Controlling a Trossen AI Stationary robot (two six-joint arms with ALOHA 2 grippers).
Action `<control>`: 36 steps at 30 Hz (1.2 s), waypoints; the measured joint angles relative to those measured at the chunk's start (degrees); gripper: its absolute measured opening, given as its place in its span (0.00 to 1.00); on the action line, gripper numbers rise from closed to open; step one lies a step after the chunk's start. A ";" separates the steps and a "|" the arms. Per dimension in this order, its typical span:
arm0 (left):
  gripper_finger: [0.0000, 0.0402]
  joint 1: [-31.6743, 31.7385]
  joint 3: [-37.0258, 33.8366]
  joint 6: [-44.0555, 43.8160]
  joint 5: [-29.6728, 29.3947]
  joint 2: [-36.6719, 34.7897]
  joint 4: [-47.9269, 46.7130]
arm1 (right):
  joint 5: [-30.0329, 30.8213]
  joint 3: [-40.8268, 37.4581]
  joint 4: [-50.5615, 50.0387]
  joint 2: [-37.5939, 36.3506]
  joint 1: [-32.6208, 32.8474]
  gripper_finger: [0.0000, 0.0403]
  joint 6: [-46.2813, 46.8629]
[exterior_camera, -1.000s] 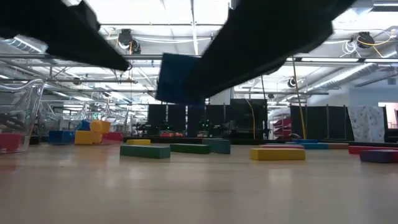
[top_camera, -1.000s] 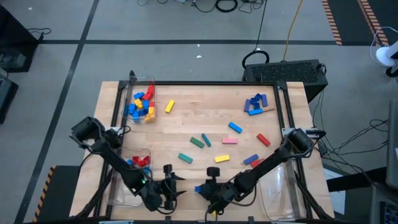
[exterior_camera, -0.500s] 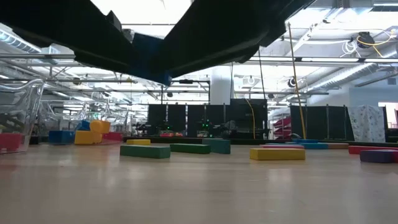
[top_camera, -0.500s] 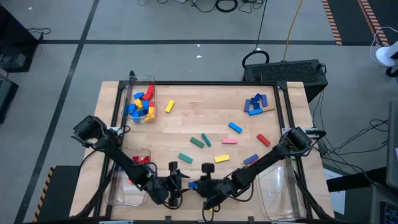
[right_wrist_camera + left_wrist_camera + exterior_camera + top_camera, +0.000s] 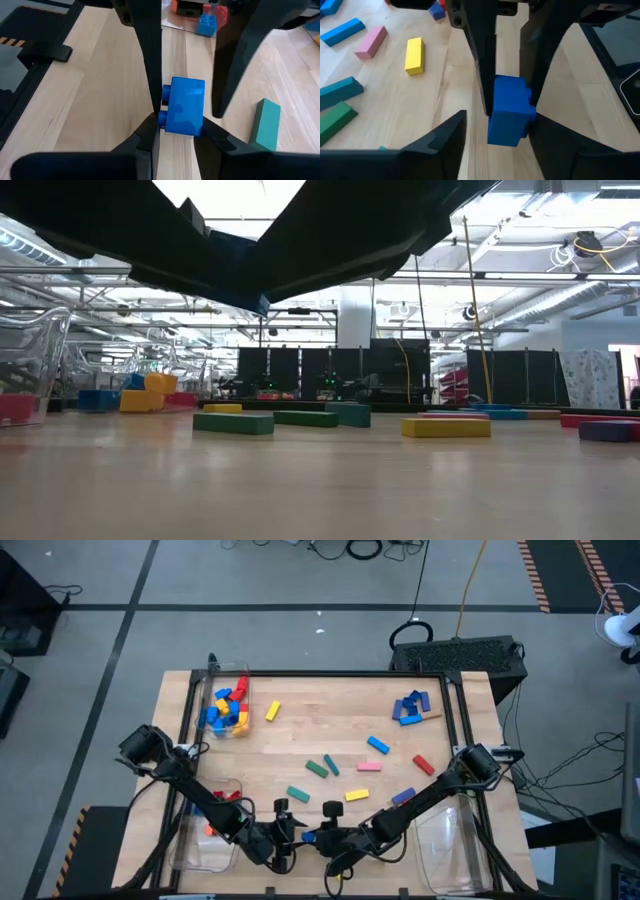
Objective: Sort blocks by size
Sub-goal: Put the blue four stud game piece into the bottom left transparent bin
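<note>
The small blue plastic studded brick (image 5: 184, 106) hangs above the near edge of the wooden desk (image 5: 300, 740), midway between both arms. The right pincer (image 5: 175, 129) pinches its lower end; the left pincer (image 5: 492, 127) stands spread on either side of the brick, facing it head-on, not yet closed. Each arm is equally near, so a hand-over looks likely.

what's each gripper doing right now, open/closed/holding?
Left gripper: open, fingers either side of the blue brick, not clearly clamping.
Right gripper: shut on the blue brick, held above the table near its front edge.
</note>
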 joint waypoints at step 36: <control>0.25 -7.82 6.93 -33.41 -1.91 -22.31 -57.30 | 8.07 0.09 -35.97 -8.19 0.11 0.58 24.92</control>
